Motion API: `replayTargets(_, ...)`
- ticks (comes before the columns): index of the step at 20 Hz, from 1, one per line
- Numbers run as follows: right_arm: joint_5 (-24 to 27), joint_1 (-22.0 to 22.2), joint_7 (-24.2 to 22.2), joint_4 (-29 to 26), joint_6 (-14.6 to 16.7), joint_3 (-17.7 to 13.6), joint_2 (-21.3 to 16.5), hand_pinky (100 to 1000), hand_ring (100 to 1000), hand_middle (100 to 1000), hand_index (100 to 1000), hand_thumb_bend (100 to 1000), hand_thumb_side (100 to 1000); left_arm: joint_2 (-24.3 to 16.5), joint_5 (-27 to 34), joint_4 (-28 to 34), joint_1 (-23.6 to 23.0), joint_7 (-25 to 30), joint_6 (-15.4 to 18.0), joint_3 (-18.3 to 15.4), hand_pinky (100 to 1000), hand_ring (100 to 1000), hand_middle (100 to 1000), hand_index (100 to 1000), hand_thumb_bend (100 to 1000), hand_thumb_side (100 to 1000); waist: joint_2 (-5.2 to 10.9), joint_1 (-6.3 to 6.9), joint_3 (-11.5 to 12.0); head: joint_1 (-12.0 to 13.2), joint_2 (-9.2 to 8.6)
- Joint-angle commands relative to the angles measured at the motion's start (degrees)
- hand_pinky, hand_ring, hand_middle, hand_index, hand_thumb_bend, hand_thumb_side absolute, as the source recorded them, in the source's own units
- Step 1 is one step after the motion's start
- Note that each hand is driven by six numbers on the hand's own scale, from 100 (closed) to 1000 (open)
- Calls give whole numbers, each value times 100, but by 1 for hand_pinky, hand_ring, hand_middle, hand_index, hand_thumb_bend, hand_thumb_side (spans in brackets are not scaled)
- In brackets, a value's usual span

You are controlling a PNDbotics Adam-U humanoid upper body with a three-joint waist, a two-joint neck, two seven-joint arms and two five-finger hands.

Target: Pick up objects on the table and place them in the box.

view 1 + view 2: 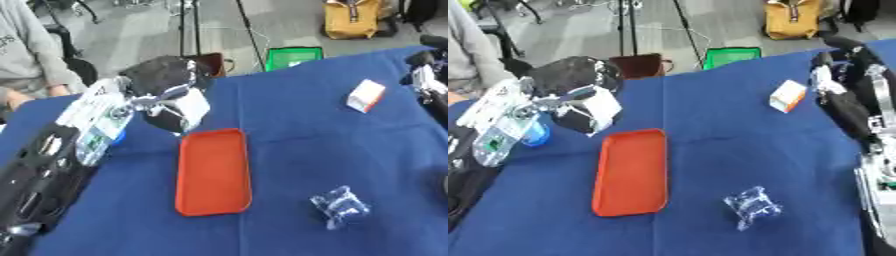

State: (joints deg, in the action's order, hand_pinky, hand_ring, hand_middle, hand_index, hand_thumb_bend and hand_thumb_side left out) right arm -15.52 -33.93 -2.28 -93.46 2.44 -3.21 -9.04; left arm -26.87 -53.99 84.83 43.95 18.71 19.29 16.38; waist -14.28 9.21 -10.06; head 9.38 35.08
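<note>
Left hand [162, 97] curled round a white item [94, 125], held left of the orange tray [213, 172] | right hand [837, 75] by the small carton [787, 96], fingers unreadable | risk: I swing wide, item misses the tray.

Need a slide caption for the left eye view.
Left hand holds a white item beside the orange tray on the blue tablecloth.
</note>
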Motion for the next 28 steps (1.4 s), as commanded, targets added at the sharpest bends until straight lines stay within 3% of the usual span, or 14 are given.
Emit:
replayTargets(1, 7, -120, -24, -75, 9, 15, 0, 694, 528, 619, 851, 100, 499, -2, -70, -10, 120, -83, 55, 46, 687, 579, 612, 445, 100, 244, 80, -58, 0, 7, -48)
replayTargets(21, 25, -198, -30, -41, 15, 21, 25, 693, 526, 618, 851, 100, 505, 416, -288, -596, -99, -536, 245, 308, 686, 600, 632, 525, 100, 308, 5, -113, -35, -63, -19)
replayTargets(25, 31, -207, -30, -31, 16, 20, 20, 693, 526, 618, 851, 100, 506, 441, -442, -667, -122, -433, 407, 336, 719, 639, 693, 655, 290, 374, -12, -115, -44, -64, -9)
replayTargets(26, 34, -206, -29, -30, 17, 20, 19, 693, 526, 618, 851, 100, 506, 436, -461, -657, -125, -391, 442, 334, 719, 639, 693, 655, 290, 374, -13, -115, -43, -64, -8)
replayTargets(27, 36, -206, -29, -30, 17, 20, 18, 693, 526, 618, 851, 100, 506, 430, -470, -642, -128, -351, 471, 332, 738, 673, 731, 741, 473, 427, -14, -114, -41, -63, -7)
replayTargets(28, 37, -204, -29, -30, 18, 20, 17, 693, 526, 618, 851, 100, 506, 420, -472, -618, -130, -293, 514, 331, 738, 673, 731, 741, 473, 427, -14, -113, -37, -63, -7)
